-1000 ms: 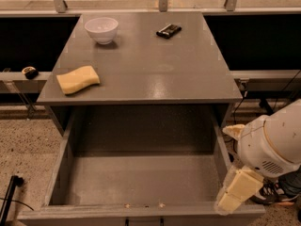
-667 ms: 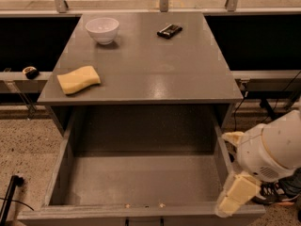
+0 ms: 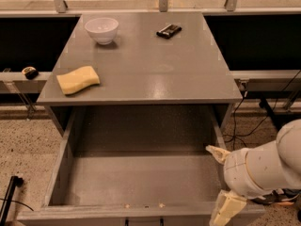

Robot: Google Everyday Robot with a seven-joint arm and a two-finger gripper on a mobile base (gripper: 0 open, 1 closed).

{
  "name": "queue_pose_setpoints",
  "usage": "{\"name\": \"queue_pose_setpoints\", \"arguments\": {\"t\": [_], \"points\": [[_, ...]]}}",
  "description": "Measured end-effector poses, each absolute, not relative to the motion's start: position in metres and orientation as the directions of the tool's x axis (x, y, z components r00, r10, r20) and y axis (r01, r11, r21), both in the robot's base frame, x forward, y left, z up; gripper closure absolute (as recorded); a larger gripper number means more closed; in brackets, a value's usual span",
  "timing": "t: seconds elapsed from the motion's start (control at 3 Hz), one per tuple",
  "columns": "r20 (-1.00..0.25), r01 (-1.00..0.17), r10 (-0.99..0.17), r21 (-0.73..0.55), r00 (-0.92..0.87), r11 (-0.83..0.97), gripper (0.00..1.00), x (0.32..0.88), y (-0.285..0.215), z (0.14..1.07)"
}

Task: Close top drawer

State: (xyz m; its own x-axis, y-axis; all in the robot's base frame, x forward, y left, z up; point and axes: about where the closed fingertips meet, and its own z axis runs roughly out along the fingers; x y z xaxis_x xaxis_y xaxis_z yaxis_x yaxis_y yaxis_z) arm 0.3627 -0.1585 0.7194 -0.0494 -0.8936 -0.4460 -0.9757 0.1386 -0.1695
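Observation:
The top drawer [image 3: 60,166] is a wide, deep grey box, pulled far out from under the grey table top [image 3: 155,65], and nothing lies in it. Its front edge runs along the bottom of the camera view, where only the top of the dark handle [image 3: 143,221] shows. My gripper [image 3: 220,181] is at the drawer's front right corner, open. One cream finger [image 3: 215,151] lies over the right wall and the other finger [image 3: 226,209] hangs at the front edge. The white arm is behind it at the right.
On the table top are a white bowl [image 3: 101,29], a yellow sponge [image 3: 77,79] and a small dark bar [image 3: 169,30]. Cables [image 3: 244,126] trail on the speckled floor at the right. A dark pole [image 3: 9,199] stands at the lower left.
My gripper has moved down and a little left, toward the drawer's front right corner. The drawer stands open as before.

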Motion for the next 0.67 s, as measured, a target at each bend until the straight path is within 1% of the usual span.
{"name": "queue_pose_setpoints", "arguments": {"t": [0.33,0.67], "points": [[-0.463,-0.971,-0.882,-0.238,0.085,0.032,0.00,0.359,-0.151,0.705],[-0.441,-0.963,-0.884,-0.269,0.157,-0.036,0.19,0.362,-0.153,0.685]]}}
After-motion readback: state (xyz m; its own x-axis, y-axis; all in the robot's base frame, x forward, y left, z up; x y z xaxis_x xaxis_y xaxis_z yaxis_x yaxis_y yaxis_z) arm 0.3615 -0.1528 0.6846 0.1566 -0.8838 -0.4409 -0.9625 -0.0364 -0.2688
